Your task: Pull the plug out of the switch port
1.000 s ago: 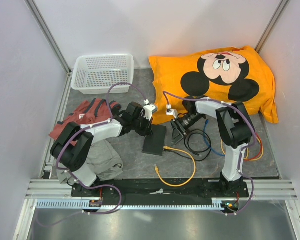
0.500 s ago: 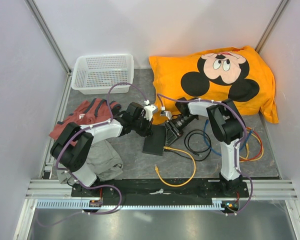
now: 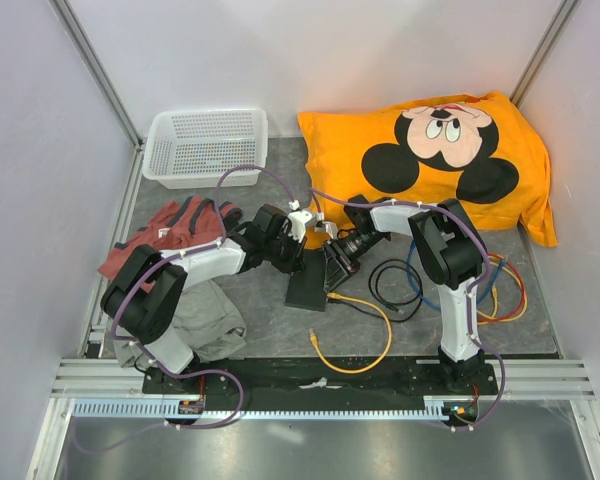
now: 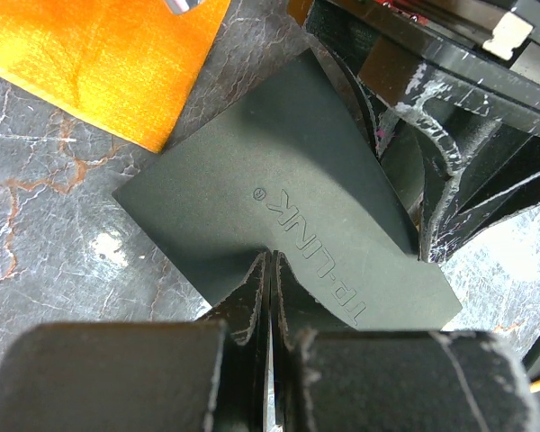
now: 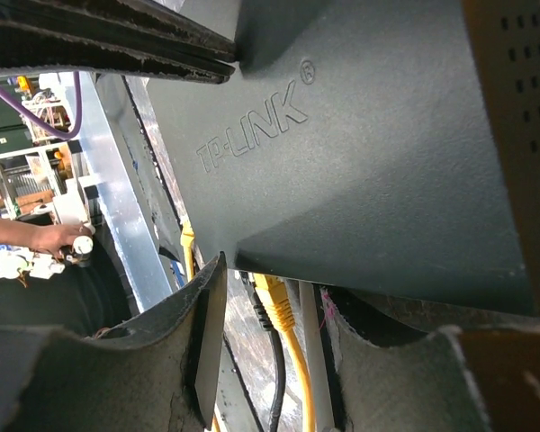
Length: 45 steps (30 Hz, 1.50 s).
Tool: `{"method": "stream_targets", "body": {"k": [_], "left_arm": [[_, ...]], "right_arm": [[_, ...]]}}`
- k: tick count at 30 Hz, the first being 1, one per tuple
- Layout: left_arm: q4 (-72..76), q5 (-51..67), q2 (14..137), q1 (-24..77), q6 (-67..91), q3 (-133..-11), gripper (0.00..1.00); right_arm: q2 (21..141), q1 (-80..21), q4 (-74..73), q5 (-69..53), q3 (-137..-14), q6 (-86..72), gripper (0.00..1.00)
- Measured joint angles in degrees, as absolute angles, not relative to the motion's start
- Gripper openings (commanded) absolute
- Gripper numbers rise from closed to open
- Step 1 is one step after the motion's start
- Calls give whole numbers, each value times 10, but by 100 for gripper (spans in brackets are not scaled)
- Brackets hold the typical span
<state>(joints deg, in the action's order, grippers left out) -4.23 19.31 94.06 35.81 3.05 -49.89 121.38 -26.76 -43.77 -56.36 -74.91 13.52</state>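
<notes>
- The switch (image 3: 308, 285) lies flat on the grey table (image 3: 270, 335), between the two arms and just in front of the orange Mickey Mouse pillow (image 3: 430, 150)
- Its plain top shows the raised TP-LINK lettering in both wrist views
- The left gripper (image 4: 270, 261) is clenched, its fingers (image 4: 247, 297) pressed together with only a thin slit between them; the tips rest on the top of the switch, near one long edge
- The right gripper (image 5: 272, 283) is partly open at the switch's port side, one finger on either side of the yellow plug (image 5: 274, 310), with a gap visible on both sides
- The plug sits at the switch's edge; whether it is fully seated cannot be told
- The yellow cable (image 3: 380, 340) loops from the plug towards the near edge of the table
- A white basket (image 3: 205, 178) stands at the far left, with a red cloth (image 3: 175, 225) and a grey cloth (image 3: 205, 320) beside the left arm
</notes>
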Motion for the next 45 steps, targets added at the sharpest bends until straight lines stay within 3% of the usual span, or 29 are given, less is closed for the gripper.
{"method": "stream_targets", "body": {"k": [20, 45], "left_arm": [[-42, 194, 941, 358, 30, -499, 2], [-42, 194, 940, 359, 30, -499, 2]], "right_arm": [[1215, -269, -464, -564, -740, 165, 42], [1216, -269, -460, -542, -737, 158, 17]]}}
